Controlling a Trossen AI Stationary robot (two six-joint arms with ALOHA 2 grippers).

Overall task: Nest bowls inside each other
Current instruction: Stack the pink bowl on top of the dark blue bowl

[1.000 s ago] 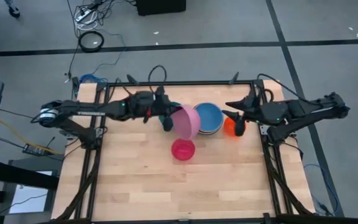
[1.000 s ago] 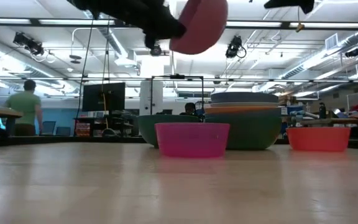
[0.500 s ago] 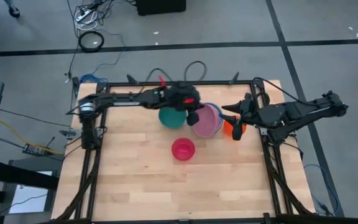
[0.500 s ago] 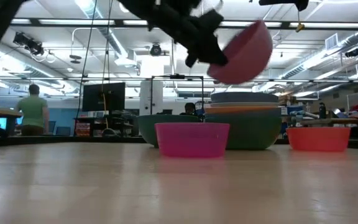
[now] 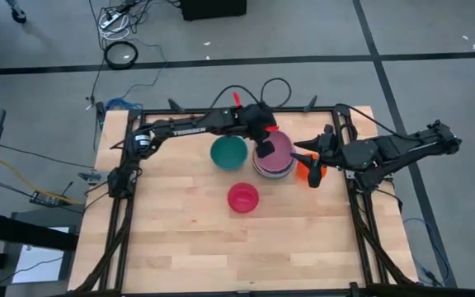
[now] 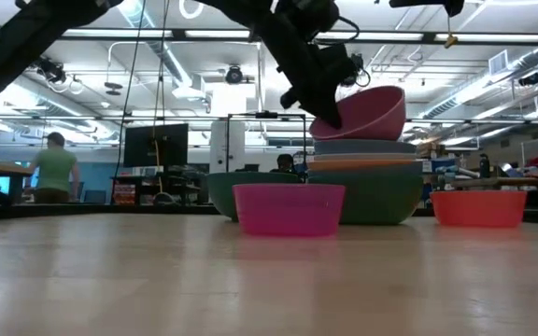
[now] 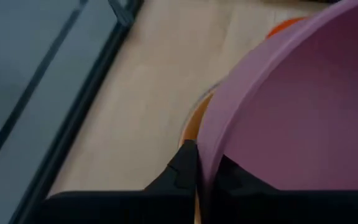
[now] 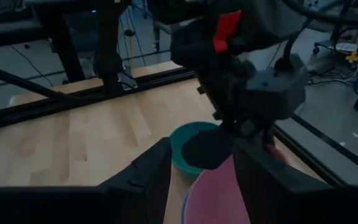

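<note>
The table (image 5: 180,239) fills the high view, with the left arm (image 5: 188,128) reaching across its far side and the right arm (image 5: 394,148) lying along its right edge. That view alone gives the layout: a stack (image 5: 262,171) of bowls at the far middle, a teal bowl (image 5: 228,152) just to its left, a small red-pink bowl (image 5: 243,198) nearer the front, and an orange bowl (image 5: 305,170) to the stack's right.

The low view shows what the overhead one hides: the stack's layers, with a wide green bowl (image 6: 372,198) at the bottom and orange and grey-blue rims above it. On top the pink bowl (image 6: 362,114) sits tilted, its right rim raised.

The left gripper (image 5: 264,148) pinches the low left rim. The left wrist view shows it closely: one dark finger (image 7: 184,168) lies against the outside of the pink wall, clamped tight.

The right gripper (image 5: 313,157) hovers over the orange bowl. Its wrist view shows both fingers (image 8: 148,171) spread apart and holding nothing, with the left gripper and the teal bowl beyond them.

People in the room behind show only in the low view.
</note>
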